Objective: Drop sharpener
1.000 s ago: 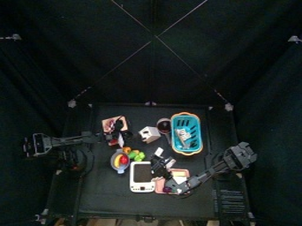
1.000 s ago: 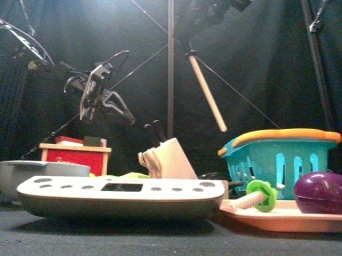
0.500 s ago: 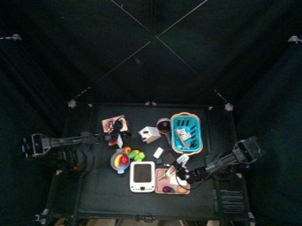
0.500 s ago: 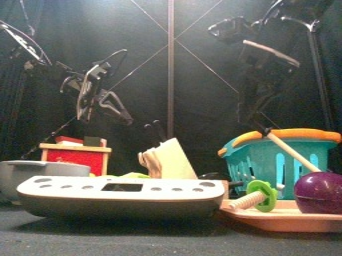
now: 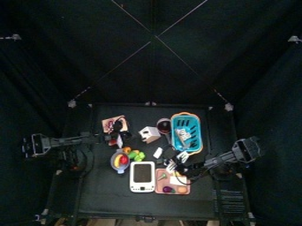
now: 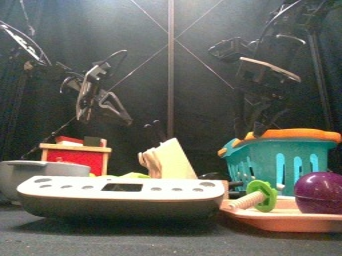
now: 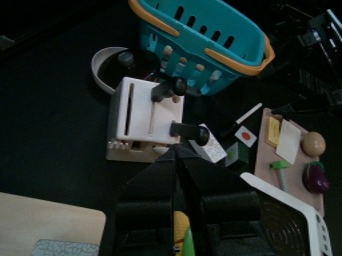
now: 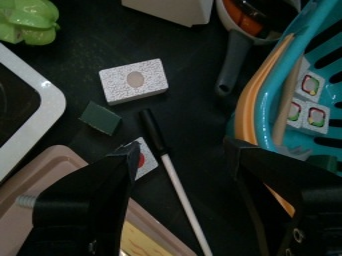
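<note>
Black curtains [image 5: 151,53] closed off the counter [image 8: 74,50]. The left end effector [image 6: 102,97] hung raised at its own side; whether it was apart or together could not be told. The right end effector [image 8: 187,190] hovered with its jaws spread wide and nothing between them. Beside one jaw stood the teal basket [image 8: 274,70]. A thin stick [image 8: 170,170] ran out from between the jaws. Ahead of its tips the white toy block lay free on the counter, and nearer in, a small dark green toy block lay just beside the stick.
</note>
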### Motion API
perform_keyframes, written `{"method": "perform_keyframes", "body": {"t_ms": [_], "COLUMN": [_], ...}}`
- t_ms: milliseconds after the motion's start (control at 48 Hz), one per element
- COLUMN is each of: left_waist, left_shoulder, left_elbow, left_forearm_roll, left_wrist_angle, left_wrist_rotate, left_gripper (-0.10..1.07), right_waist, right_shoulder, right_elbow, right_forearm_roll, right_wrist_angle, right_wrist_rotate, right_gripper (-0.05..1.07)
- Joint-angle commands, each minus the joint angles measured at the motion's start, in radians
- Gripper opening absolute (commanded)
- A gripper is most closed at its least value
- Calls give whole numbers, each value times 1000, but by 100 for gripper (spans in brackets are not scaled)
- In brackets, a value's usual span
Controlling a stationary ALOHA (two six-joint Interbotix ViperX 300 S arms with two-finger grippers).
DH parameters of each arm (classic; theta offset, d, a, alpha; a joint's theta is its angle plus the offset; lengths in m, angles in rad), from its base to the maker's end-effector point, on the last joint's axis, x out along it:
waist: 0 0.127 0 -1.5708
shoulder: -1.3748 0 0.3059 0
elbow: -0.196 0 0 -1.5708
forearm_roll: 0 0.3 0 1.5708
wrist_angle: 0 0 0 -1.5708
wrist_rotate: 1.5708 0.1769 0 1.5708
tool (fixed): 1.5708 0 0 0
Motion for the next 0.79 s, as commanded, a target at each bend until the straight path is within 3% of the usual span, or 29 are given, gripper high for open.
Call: {"method": "perform_keyframes", "body": {"t_ms": [0, 771], "left_waist": [3, 3], "left_shoulder": [-6, -6], "left_elbow": [-9, -9], "left_forearm_roll": [2, 2], "left_wrist_angle": [-8, -6], "left_wrist_rotate": [2, 2], "left_gripper": [44, 44], "right_waist": [-3, 0], "right_shoulder": [-18, 18], "right_elbow": [-17, -20], "right_forearm_roll": [0, 66], "right_wrist_angle": [-5, -5], "right_wrist_rotate": [-2, -2], "right_gripper": [97, 97]}}
